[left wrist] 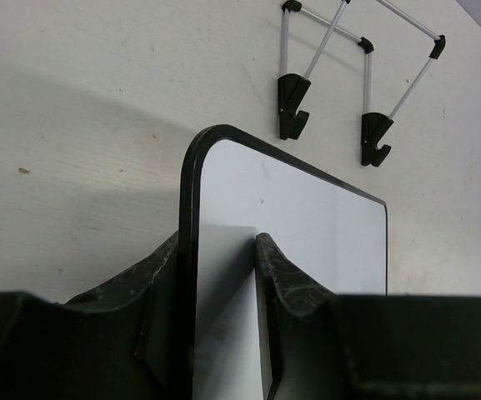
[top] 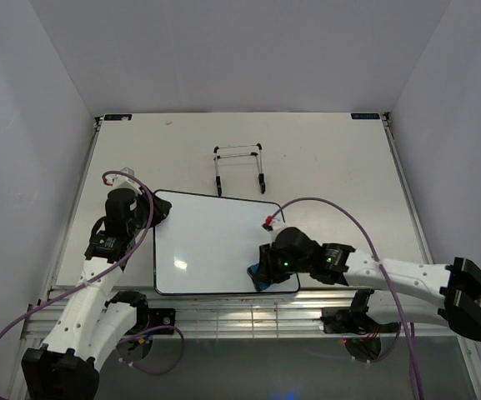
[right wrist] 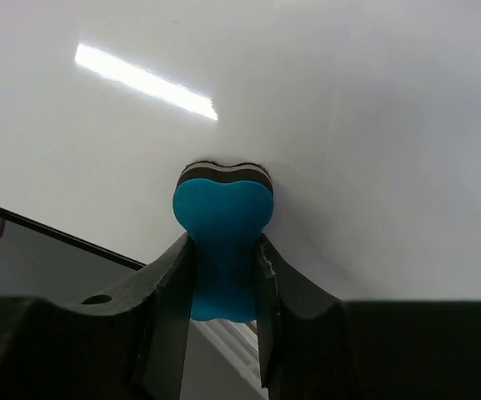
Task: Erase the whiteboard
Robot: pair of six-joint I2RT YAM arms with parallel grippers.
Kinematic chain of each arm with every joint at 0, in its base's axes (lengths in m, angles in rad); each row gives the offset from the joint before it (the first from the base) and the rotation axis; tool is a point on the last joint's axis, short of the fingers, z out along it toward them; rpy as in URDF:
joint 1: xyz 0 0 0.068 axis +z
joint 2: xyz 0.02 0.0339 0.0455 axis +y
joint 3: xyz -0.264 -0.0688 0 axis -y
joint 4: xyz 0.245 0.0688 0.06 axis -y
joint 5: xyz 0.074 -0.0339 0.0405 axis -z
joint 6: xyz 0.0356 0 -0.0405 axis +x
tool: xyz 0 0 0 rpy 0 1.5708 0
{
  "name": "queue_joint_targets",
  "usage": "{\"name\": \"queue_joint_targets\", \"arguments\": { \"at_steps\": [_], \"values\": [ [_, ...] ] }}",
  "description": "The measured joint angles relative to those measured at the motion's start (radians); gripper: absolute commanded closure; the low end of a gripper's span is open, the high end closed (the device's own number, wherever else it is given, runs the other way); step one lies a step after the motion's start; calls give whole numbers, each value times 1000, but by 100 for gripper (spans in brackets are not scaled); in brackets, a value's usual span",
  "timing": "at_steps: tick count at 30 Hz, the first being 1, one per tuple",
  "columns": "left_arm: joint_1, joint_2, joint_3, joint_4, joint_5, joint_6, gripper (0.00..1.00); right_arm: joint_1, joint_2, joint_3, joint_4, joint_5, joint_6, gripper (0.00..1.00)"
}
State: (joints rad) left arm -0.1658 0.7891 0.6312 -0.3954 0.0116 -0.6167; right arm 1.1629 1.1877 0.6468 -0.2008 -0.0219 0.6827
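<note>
Item: whiteboard (top: 215, 242), rectangular, rounded corners, thin black frame, face glossy white with a streak of reflected light; held at a tilt over the counter (top: 340, 158), near its front edge, between the two arms. Left end effector (top: 158, 212): placed at the board's far-left corner and pinching its left edge. In the left wrist view its fingers (left wrist: 278, 271) straddle the black frame, one against the outer side, the other on the white face (left wrist: 307, 217). Right end effector (top: 261, 273): over the board's near-right corner, pressed together on a blue eraser (top: 258, 275). In the right wrist view the eraser (right wrist: 222, 212), bone-shaped with a dark and pale layer at its tip, sits clamped between the two fingers, its tip touching the board face (right wrist: 348, 125); the board's frame and near edge run past at lower left. Wire stand (top: 238, 167): silver rods with black feet, resting on the counter just beyond the board's far edge, apart from it; its feet (left wrist: 293, 104) also show in the left wrist view.
</note>
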Motion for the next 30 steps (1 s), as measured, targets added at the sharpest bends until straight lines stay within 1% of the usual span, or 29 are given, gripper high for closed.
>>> {"name": "queue_joint_targets", "arguments": {
  "at_steps": [2,4,6,9,12,16,20,25,27,30],
  "values": [
    [0,-1,0,-4,-2,0,100,-47,-107,-118,12,-14,48,92],
    [0,-2,0,-2,-2,0,100,-85,-192,-200,13,-23,91,92],
    [0,-5,0,-1,-2,1,100,-102,-246,-237,10,-26,126,92],
    [-2,-6,0,0,-2,3,100,-107,-259,-232,-39,-14,159,92],
    [-8,-6,0,1,-7,3,100,-107,-205,-175,-120,4,175,92],
    [-16,-13,0,-2,-27,6,100,-107,-68,-66,-219,0,161,92],
    [-21,-32,11,-23,-95,26,100,-108,58,29,-268,-27,132,92],
    [-40,-68,51,-87,-190,53,100,-109,131,96,-305,-52,109,92],
    [-48,-88,67,-117,-220,64,100,-111,158,120,-369,-31,88,92],
    [-60,-108,109,-161,-259,82,100,-116,233,144,-512,50,40,92]
  ]
}}
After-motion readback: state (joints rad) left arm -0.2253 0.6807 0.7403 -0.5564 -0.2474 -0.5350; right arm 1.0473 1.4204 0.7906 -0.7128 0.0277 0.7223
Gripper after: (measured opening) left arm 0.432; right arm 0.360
